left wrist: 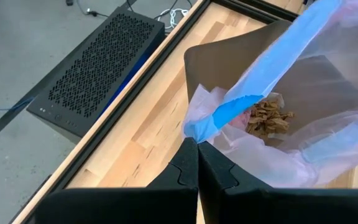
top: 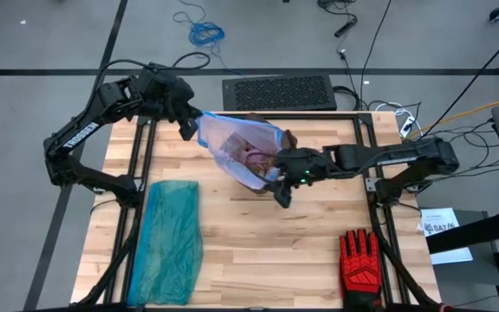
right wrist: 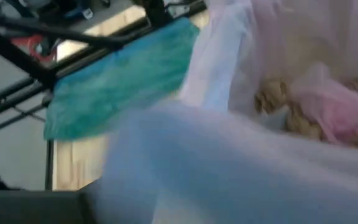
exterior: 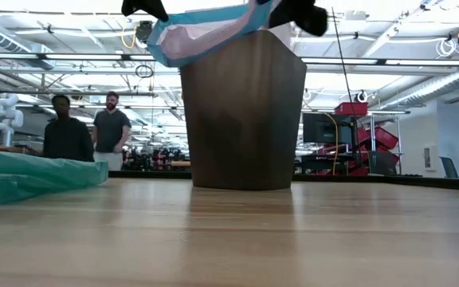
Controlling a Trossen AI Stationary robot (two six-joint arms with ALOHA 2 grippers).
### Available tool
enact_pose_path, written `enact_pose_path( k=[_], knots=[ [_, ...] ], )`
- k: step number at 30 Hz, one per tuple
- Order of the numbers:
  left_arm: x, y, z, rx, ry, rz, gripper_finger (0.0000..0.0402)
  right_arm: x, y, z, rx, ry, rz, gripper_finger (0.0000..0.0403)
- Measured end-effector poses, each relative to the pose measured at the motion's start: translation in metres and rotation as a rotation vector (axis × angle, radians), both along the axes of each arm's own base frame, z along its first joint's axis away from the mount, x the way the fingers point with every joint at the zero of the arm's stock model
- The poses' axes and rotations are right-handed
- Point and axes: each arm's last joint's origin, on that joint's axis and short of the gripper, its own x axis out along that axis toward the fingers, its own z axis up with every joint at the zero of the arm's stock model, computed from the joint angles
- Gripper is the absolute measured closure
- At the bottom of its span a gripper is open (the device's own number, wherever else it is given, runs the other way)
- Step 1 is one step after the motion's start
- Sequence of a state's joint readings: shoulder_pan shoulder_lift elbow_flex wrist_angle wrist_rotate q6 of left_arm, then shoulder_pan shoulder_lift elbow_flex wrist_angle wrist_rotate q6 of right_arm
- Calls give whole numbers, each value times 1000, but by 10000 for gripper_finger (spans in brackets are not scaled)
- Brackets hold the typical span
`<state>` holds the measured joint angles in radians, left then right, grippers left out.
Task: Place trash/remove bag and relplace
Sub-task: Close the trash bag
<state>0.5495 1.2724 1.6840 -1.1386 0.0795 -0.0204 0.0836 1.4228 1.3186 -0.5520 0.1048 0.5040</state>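
Observation:
The pinkish-lavender bag (top: 243,149) with its blue drawstring rim sits in a brown bin (exterior: 244,112) at the table's far middle. Its rim (exterior: 205,28) is raised above the bin's top between both grippers. Brown paper wads (left wrist: 269,115) lie inside the bag. My left gripper (top: 189,123) is at the rim's far-left corner, shut on it. My right gripper (top: 280,186) is at the rim's near-right side, half open and closing on it. In the right wrist view, plastic (right wrist: 241,168) hides that gripper's fingers. My left gripper pinches the blue rim's corner (left wrist: 205,129) between its two shut fingers (left wrist: 185,165), coming from the table's left and above. The rim is lifted clear of the bin's edge (left wrist: 229,50) and runs taut toward the other gripper. My right gripper is closing on the bag's rim on its near-right side (top: 269,176), reaching from the table's right. Plastic hides the place of contact in its wrist view. In the low view the rim (exterior: 261,11) rises to the gripper above the bin's top.
A teal-green plastic bag (top: 170,238) lies flat on the table's near left. A red-and-black glove (top: 359,264) lies at the near right. A black perforated box (top: 280,91) stands beyond the far edge. Two people (exterior: 86,131) stand far off in the room.

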Motion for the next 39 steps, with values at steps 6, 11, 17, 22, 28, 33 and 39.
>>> enact_pose_path(
  k=[6, 11, 17, 22, 28, 33, 39],
  knots=[
    [0, 0, 0, -4, 6, 0, 402, 19, 4, -10, 19, -42, 0, 249],
    [0, 0, -1, -4, 7, 1, 402, 21, 10, 0, 174, -127, 27, 379],
    [0, 0, -1, -1, 9, 6, 401, 10, 6, 24, 590, -246, -202, 401],
    [0, 0, -1, -8, 7, 14, 402, 5, -1, 45, 876, -410, -372, 402],
    [4, -7, -1, 15, 20, 12, 402, 10, -12, 62, 1138, -581, -414, 403],
    [9, -16, -1, 48, 36, 3, 402, 12, -21, 49, 1170, -485, -518, 403],
    [13, -26, 0, 111, 62, 17, 402, 26, -32, 28, 1155, -335, -484, 403]
  ],
)
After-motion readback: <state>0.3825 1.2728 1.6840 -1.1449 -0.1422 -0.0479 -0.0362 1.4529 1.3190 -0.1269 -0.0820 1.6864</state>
